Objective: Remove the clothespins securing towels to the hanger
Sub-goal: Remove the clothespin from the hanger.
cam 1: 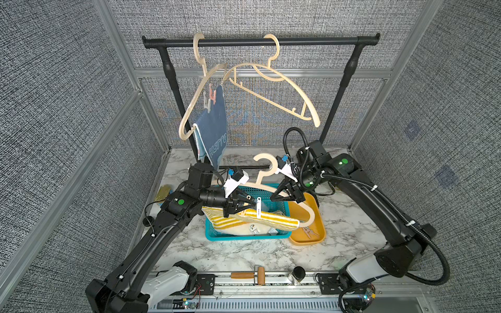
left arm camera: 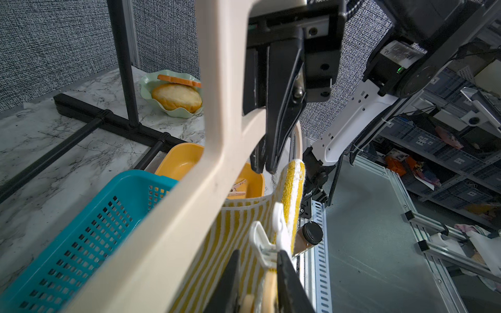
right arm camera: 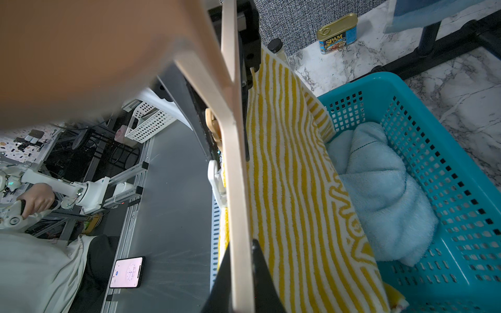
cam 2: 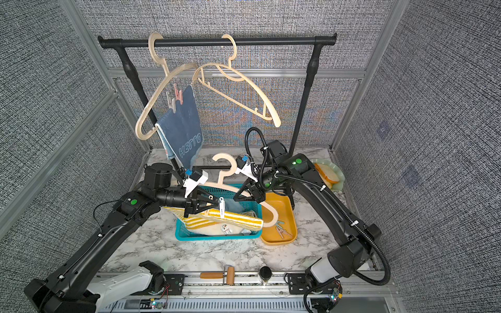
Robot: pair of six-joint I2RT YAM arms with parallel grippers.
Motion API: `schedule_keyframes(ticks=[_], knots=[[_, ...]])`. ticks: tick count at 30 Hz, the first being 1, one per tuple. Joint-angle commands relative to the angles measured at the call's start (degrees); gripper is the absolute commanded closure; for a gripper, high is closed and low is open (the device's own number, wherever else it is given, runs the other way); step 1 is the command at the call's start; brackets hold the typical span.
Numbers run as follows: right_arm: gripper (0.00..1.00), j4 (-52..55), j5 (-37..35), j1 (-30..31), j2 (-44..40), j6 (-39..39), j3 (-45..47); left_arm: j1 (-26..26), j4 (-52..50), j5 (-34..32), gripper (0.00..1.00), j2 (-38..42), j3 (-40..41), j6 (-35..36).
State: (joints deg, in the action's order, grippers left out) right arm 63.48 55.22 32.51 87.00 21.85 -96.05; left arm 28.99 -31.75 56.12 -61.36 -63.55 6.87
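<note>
The rack [cam 1: 244,41] spans the back, well above both jaws, and I have bare table [cam 1: 244,254] free on the near side of them. My left arm [cam 1: 151,238] reaches in low, fingers pointing across. My right arm [cam 1: 379,206] comes in opposite with its wrist tipped down, so the two grippers nearly face each other over the basket [cam 1: 244,237]. The right gripper [cam 1: 272,198] is clamped shut on the hanger [left arm camera: 176,230]. It holds the hanger above the basket, hook up behind the jaws, far end curling over the tray [cam 1: 318,216] beneath that wrist. The striped towel [cam 1: 273,218] hangs from the hanger's bar just below both jaws, across the basket's opening. An aqua towel [right arm camera: 379,189] lies in the basket underneath. The blue towel [cam 1: 214,127] hangs from a rack hanger up behind my left wrist, with a pink pin [cam 2: 179,98] on its top edge. The left gripper [left arm camera: 259,254] stands narrowly apart, a finger on either side of the beige pin [left arm camera: 267,241] clipped to the striped towel; I cannot tell whether it pinches. Loose pins [cam 2: 282,230] lie in the tray.
</note>
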Motion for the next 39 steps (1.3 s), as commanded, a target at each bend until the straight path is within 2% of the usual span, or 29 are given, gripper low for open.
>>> schedule_keyframes(ticks=[1,2,9,14,18,27,39], knots=[[1.0,-0.36,-1.55,0.0,0.42,0.09,0.14,-0.06,2.43,2.99,0.98,0.34,-0.46,-0.01],[1.0,-0.39,-1.76,0.0,0.53,-0.04,0.0,-0.04,2.52,3.02,1.0,0.24,-0.38,-0.18],[1.0,-1.56,-3.83,0.01,0.63,-1.15,0.14,-0.08,4.47,2.1,1.0,-0.02,0.65,-2.01],[1.0,-3.37,-9.84,0.18,0.36,-3.79,0.25,-0.08,6.6,-5.38,1.0,0.35,1.41,-4.55],[1.0,-4.45,-11.45,0.6,-0.38,-4.52,0.41,-0.06,7.98,-12.11,1.0,0.45,1.83,-5.93],[1.0,-7.02,-18.16,1.58,-1.59,-6.41,1.87,-0.08,11.71,-21.3,1.0,2.73,2.81,-8.72],[1.0,-10.98,-19.93,1.58,-3.39,-8.63,3.92,-0.08,19.29,-24.34,1.0,5.25,5.77,-17.42]])
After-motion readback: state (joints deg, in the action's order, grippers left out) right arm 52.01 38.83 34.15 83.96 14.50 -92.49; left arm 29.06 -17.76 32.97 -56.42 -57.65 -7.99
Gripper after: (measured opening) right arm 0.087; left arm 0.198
